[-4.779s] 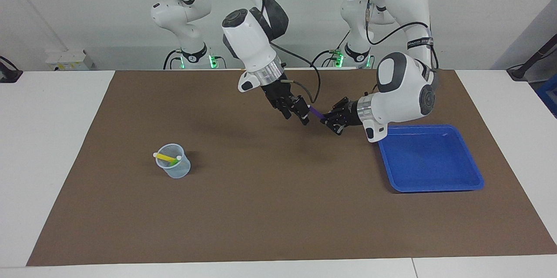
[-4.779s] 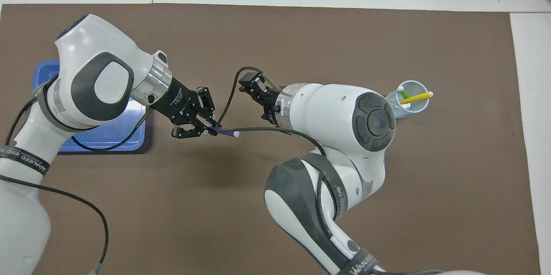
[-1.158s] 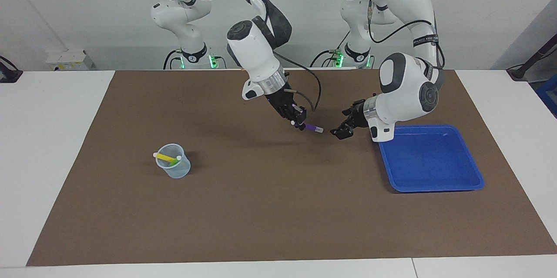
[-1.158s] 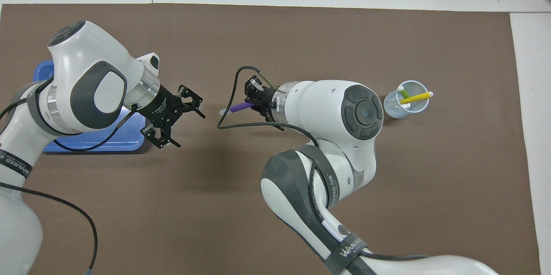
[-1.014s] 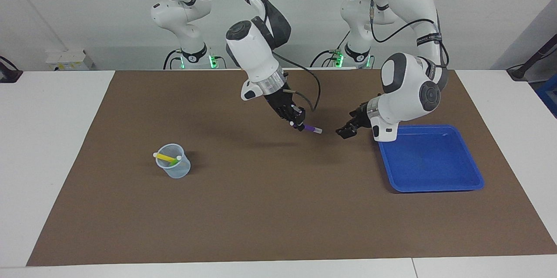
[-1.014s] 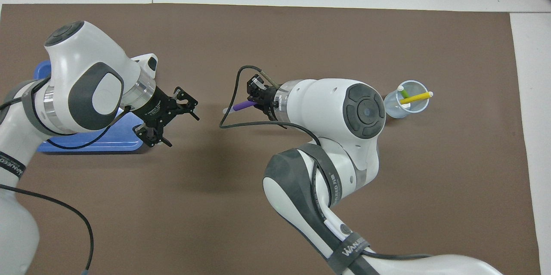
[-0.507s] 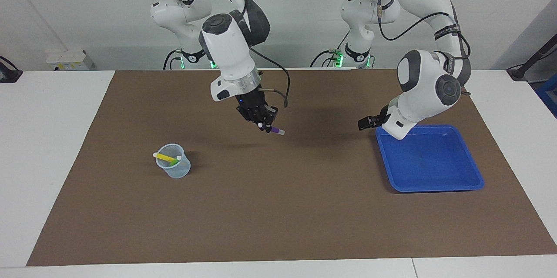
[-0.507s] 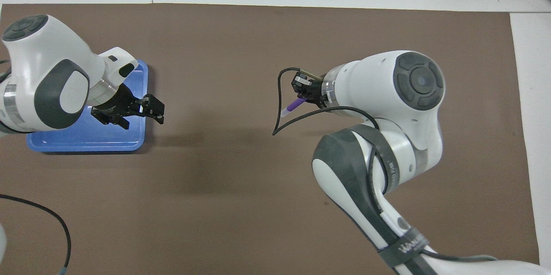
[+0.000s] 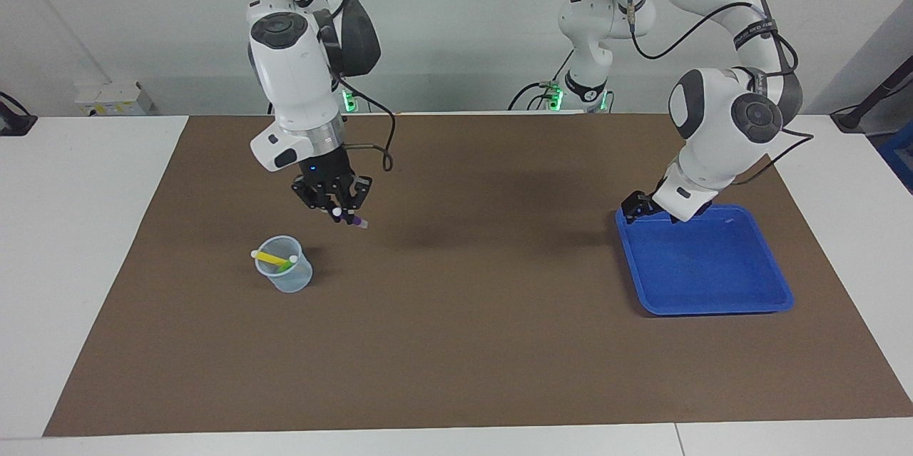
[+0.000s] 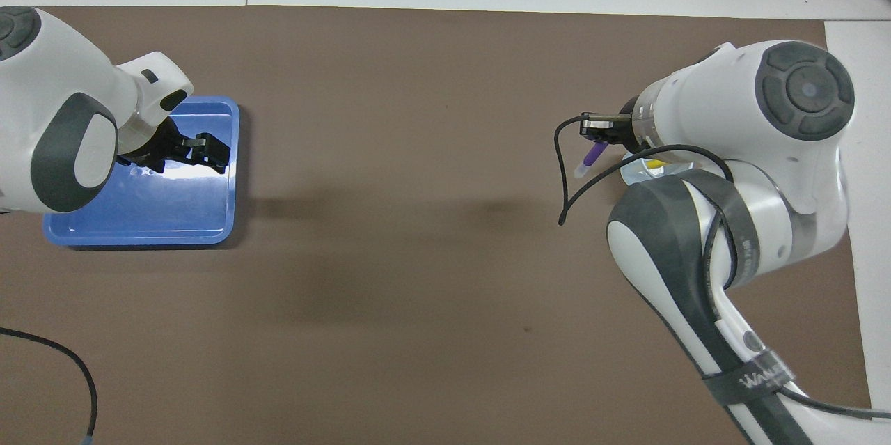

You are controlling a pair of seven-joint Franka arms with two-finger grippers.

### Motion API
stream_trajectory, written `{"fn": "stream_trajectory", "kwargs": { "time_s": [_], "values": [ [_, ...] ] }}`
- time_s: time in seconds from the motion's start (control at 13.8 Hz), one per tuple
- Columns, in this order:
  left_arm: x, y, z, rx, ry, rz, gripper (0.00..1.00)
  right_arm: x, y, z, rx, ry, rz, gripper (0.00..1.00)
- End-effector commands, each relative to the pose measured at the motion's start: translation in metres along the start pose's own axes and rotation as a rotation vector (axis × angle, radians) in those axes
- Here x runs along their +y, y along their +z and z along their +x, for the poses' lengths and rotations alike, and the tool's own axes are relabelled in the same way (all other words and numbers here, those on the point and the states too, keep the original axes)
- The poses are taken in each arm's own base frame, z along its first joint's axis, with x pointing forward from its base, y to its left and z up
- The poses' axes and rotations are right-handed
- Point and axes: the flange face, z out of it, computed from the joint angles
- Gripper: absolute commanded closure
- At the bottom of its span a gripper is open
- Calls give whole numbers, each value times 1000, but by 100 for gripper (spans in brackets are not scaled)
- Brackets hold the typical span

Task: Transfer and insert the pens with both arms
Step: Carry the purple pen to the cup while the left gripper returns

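**Q:** At the right arm's end of the table, how far along is the job?

**A:** Nearly finished, by the look of it. The yellow pen (image 9: 269, 257) and the green pen (image 9: 284, 267) lie slanted in the clear plastic cup (image 9: 284, 274), their pale caps at the rim. The right gripper (image 9: 334, 200) is clamped on the purple pen (image 9: 351, 220), which hangs tilted, whitish cap end lowest, over the brown mat (image 9: 471, 313) just beside the cup and not yet above its mouth. What remains, judging from this, is to carry that pen over the opening and drop it in.

**Q:** And the other arm?

**A:** The left gripper (image 9: 637, 203) holds nothing and hangs over the corner of the blue tray (image 9: 713, 299) nearest the robots; whether its fingers are apart or together cannot be told. It is moving away. No pens show in the tray.

**Q:** What are the things like?

**A:** The pens are slim, smooth cylinders. The cup is thin, translucent, slightly tapered and light, so a nudge could tip it. The tray is glossy moulded plastic with rounded corners and a raised lip; the mat is matte and flat.
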Motion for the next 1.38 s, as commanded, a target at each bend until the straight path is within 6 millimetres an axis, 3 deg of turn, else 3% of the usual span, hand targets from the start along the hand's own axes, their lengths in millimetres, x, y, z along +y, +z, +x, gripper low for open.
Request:
{"fn": "stream_trajectory", "kwargs": {
  "time_s": [0.0, 0.07, 0.22, 0.36, 0.51, 0.65, 0.8, 0.87, 1.09, 1.3],
  "values": [
    [-14, -7, -2, 36, -7, 23, 0, 26, -4, 0, 18, -176, -111, 100],
    [-11, -11, -1, 48, -9, 21, 0, 36, -4, 2, 21, -200, -132, 100],
    [-6, -52, 2, 127, -2, 15, 0, 50, -1, 3, 21, -231, -157, 100],
    [-2, -68, -1, 158, 10, 19, 0, 58, 2, 0, 7, -236, -177, 100],
    [-2, -106, -21, 203, 13, 22, 0, 73, 10, -8, 0, -230, -195, 100],
    [-7, -149, -57, 212, 3, 26, 0, 87, 18, -7, 26, -223, -196, 100],
    [-3, -174, -85, 194, 6, 29, 0, 99, 28, -11, 41, -224, -191, 100],
    [-3, -182, -93, 193, 5, 29, 0, 101, 33, -15, 57, -228, -186, 100],
    [-13, -195, -91, 217, -7, 33, 0, 104, 40, -20, 71, -226, -180, 100],
    [-5, -221, -89, 148, 5, 59, 0, 102, 40, -20, 72, -221, -178, 100]
  ]
}}
